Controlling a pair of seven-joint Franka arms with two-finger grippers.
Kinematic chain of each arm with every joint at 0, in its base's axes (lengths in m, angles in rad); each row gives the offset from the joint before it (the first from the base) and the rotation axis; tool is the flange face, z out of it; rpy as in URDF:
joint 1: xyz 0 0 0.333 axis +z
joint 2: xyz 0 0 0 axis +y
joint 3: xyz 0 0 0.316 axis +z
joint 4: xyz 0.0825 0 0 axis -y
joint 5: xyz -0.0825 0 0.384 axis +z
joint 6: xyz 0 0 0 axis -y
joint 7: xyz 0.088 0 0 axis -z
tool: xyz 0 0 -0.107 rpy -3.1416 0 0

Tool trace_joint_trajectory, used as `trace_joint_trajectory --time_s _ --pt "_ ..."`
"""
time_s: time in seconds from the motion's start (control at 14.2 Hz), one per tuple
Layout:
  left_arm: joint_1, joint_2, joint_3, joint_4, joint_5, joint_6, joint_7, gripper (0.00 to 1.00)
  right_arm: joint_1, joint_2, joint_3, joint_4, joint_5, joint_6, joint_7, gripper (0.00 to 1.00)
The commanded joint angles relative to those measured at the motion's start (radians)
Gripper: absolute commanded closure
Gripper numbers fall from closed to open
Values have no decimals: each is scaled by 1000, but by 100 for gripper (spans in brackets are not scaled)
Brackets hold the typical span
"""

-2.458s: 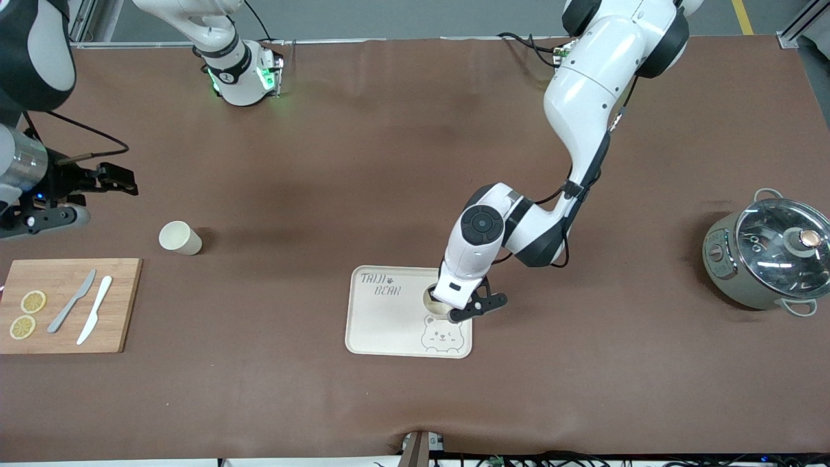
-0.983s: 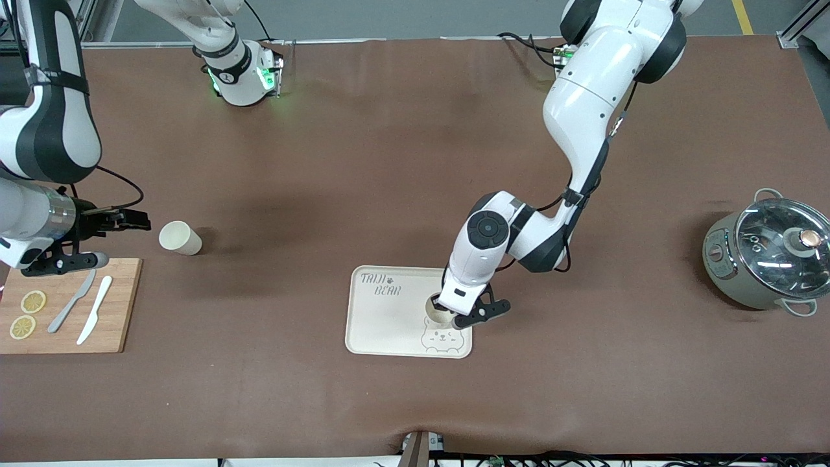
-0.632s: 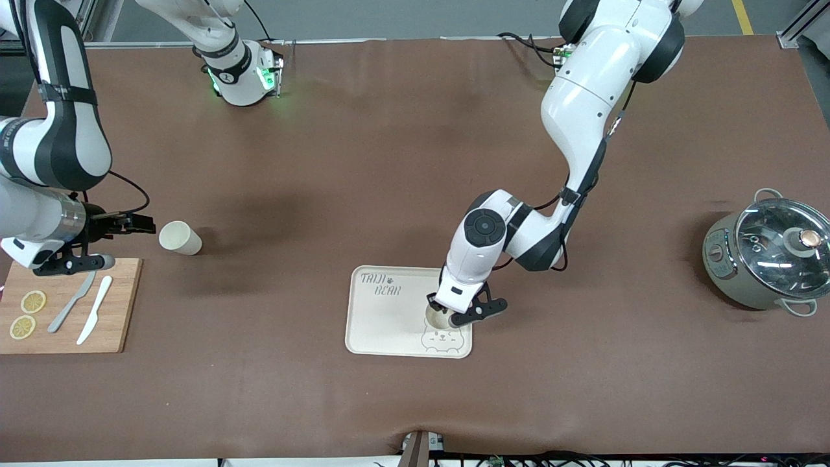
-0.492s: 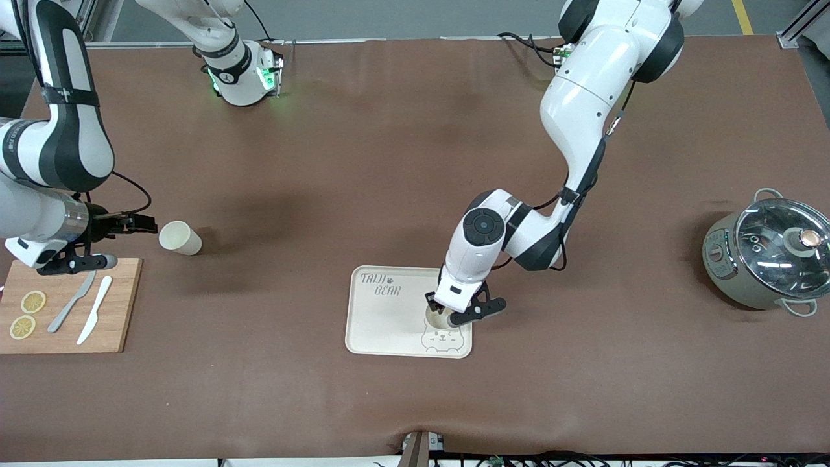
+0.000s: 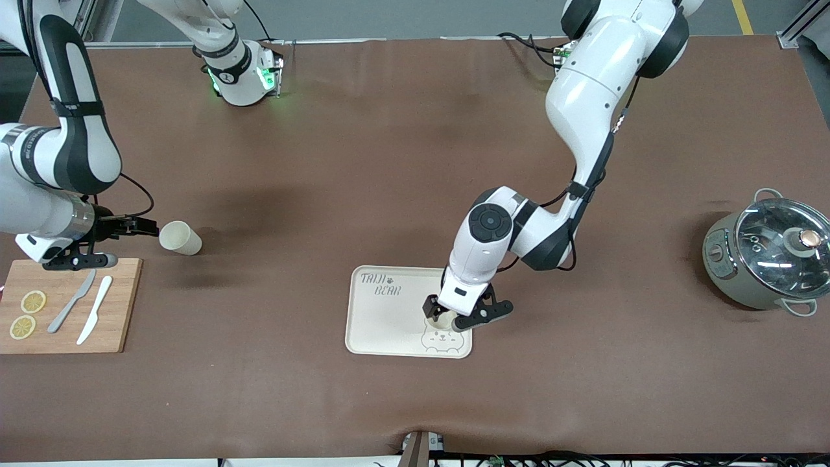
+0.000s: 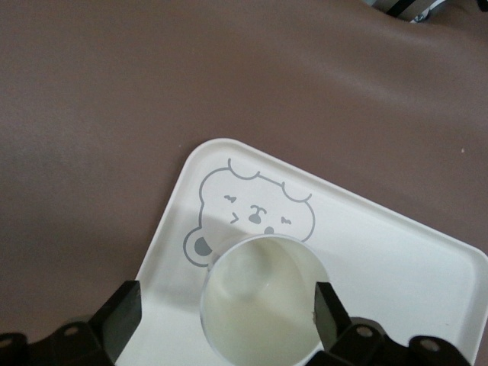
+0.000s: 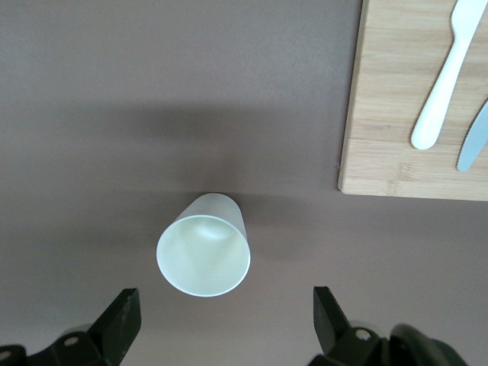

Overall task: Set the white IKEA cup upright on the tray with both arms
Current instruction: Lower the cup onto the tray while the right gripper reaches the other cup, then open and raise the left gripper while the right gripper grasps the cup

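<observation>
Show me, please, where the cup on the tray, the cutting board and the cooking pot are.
cup on the tray [image 6: 259, 305]: left wrist view, inside bottom.
cutting board [image 5: 123, 305]: front view, bare wood near its edge.
cooking pot [image 5: 729, 263]: front view, side wall.

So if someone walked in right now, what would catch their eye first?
Probably the left pincer, open around an upright white cup on the tray, by the bear face. Next, the right pincer, also open, over a second cup standing on the table beside the cutting board.
</observation>
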Motion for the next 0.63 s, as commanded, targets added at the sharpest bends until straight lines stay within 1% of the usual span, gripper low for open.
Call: trace_joint_trajectory --time_s 0.0,0.14,0.28,0.35,0.56 --pt "6 -116 12 -14 17 -133 -1 0 -30 -20 16 -77 -7 86 2 0" --pt "29 -213 11 -22 17 -286 48 0 -33 -17 16 -102 -7 143 0 0" --pt "64 -297 6 -27 -15 -421 190 0 -36 -4 16 -108 -7 154 0 0" --pt "88 -326 6 -27 -32 -478 252 0 -39 -1 16 -125 -7 172 0 0" --pt "171 -391 5 -31 -41 -599 472 0 -53 5 16 -198 -7 283 -2 0"
